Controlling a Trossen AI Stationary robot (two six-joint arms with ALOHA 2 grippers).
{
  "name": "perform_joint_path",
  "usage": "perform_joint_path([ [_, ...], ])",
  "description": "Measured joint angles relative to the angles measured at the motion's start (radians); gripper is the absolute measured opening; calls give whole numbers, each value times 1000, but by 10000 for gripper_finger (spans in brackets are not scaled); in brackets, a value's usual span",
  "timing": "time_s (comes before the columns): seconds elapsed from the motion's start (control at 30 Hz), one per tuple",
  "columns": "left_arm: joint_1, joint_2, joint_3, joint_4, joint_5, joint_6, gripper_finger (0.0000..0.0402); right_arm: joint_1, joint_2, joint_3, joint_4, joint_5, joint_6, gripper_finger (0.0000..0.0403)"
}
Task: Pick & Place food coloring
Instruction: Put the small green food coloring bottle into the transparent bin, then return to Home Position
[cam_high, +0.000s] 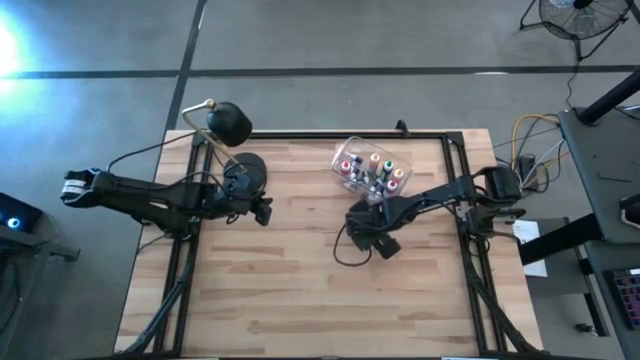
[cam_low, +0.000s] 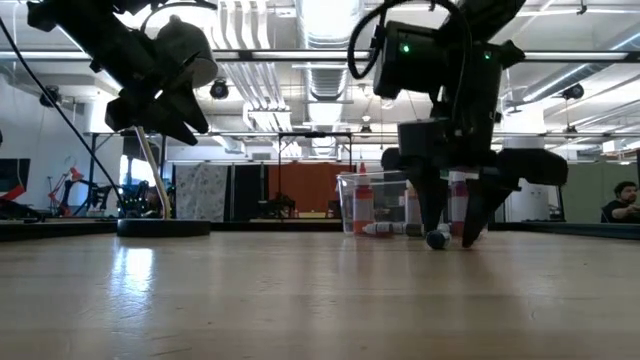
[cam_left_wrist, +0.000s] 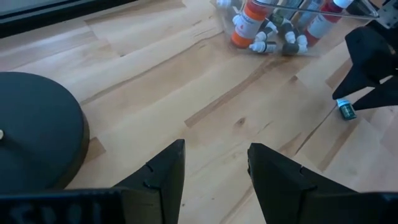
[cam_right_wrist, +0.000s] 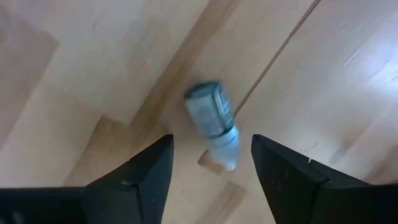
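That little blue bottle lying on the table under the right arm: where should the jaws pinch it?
Across its round body, coming straight down. The blue dropper bottle lies on its side on the wooden table, apart from the tub; the right gripper, open, straddles it.

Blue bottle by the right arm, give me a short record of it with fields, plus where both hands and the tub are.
bottle: small blue bottle lying on its side on the table, loose
right hand: right hand open, low over the bottle, fingers either side, not gripping
left hand: left hand open, empty, raised beside the lamp base
tub: clear tub of bottles, just beyond the right hand
bottle vs tub: outside the tub, apart from it
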Motion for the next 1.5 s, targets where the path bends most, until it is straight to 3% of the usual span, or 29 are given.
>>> perform_joint_path([
  [0.47, 0, 0, 0, 1, 1, -47, 149, -31, -2, -25, 56, -66, 17, 82],
  [0.7, 0, 0, 0, 1, 1, -56, 149, -32, -18, -13, 152, -34, 303, 45],
  [0.83, 0, 0, 1, 0, 7, -57, 149, -35, -110, 6, 224, 128, 539, 45],
  [0.97, 0, 0, 1, 0, 7, -57, 149, -55, -248, 5, 298, 410, 818, 52],
  [1.03, 0, 0, 1, 3, 7, -57, 149, -83, -314, -15, 332, 560, 1013, 56],
  [1.1, 0, 0, 1, 6, 7, -57, 149, -129, -355, -36, 325, 641, 1266, 65],
  [1.17, 0, 0, 1, 7, 7, -57, 149, -192, -375, -47, 285, 579, 1519, 81],
  [1.23, 0, 0, 1, 8, 7, -57, 149, -259, -393, -49, 272, 369, 1655, 101],
  [1.3, 0, 0, 1, 8, 7, -57, 149, -308, -407, -48, 285, 159, 1633, 119],
  [1.37, 0, 0, 1, 8, 7, -57, 149, -327, -414, -48, 305, 26, 1555, 132],
  [1.5, 0, 0, 1, 8, 7, -59, 149, -325, -449, -48, 360, -29, 1488, 148],
])
